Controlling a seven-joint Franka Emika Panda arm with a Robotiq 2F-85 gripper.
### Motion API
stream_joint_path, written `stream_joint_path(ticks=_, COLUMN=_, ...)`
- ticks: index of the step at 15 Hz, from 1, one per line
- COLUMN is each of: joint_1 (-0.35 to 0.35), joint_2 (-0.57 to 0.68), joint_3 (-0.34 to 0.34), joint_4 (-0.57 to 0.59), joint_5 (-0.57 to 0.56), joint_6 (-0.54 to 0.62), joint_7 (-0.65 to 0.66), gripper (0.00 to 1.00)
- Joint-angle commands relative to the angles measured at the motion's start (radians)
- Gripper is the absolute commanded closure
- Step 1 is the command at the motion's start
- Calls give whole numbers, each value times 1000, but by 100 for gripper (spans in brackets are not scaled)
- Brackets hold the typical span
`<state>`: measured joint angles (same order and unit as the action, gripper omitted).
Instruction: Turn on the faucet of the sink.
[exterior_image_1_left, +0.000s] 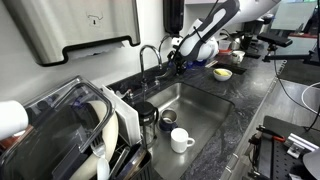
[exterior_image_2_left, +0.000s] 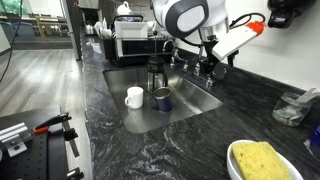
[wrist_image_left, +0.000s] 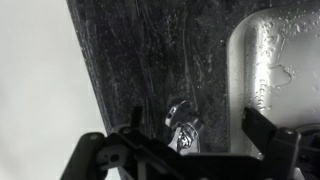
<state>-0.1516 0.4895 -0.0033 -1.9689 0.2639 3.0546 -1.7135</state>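
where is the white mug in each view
Exterior view: white mug low centre, on the sink floor.
Exterior view: white mug left of centre, in the sink.
Wrist view: not in it.
Shared landmark: the sink, top right in the wrist view.

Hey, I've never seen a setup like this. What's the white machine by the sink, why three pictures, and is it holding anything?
It is a robot arm with a two-fingered gripper at its end. Two pictures come from cameras standing outside, viewing the same sink from different places; the dark one comes from a camera on the wrist, looking past the fingers. In the sink stand a white mug, a metal cup and a dark jug. The gripper is beside the faucet, open, holding nothing.
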Motion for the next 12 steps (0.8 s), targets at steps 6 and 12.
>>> stream_joint_path(ticks=6, joint_1=-75, joint_2=70, joint_3=75, joint_4=85, joint_5=13, joint_6=-32, joint_7=-17, gripper=55)
stream_joint_path(ticks=12, joint_1=-76, joint_2=64, joint_3=76, joint_4=91, joint_5=8, joint_6=-32, joint_7=-9, gripper=96)
